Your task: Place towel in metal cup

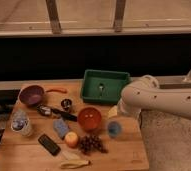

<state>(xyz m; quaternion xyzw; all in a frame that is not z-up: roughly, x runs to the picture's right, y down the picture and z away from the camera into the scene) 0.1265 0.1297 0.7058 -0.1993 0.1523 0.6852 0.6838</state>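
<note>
The towel (19, 119), a pale bluish-white cloth, sits at the table's far left on or against a white cup (23, 130). The metal cup (66, 104), small and shiny with a dark inside, stands left of centre, between the purple bowl (31, 94) and the orange bowl (89, 118). My white arm (154, 97) reaches in from the right. Its gripper (115, 112) hangs at the arm's end, just right of the orange bowl and above the small blue cup (114, 129). The gripper is mostly hidden by the arm, stands open and holds nothing. It is far from the towel.
A green tray (91, 90) stands at the back centre. A blue sponge (61, 127), black phone (49, 144), round orange fruit (71, 139), grapes (91, 144), banana (74, 162) and a dark-handled utensil (51, 111) crowd the wooden table (129, 152). A dark wall rises behind it.
</note>
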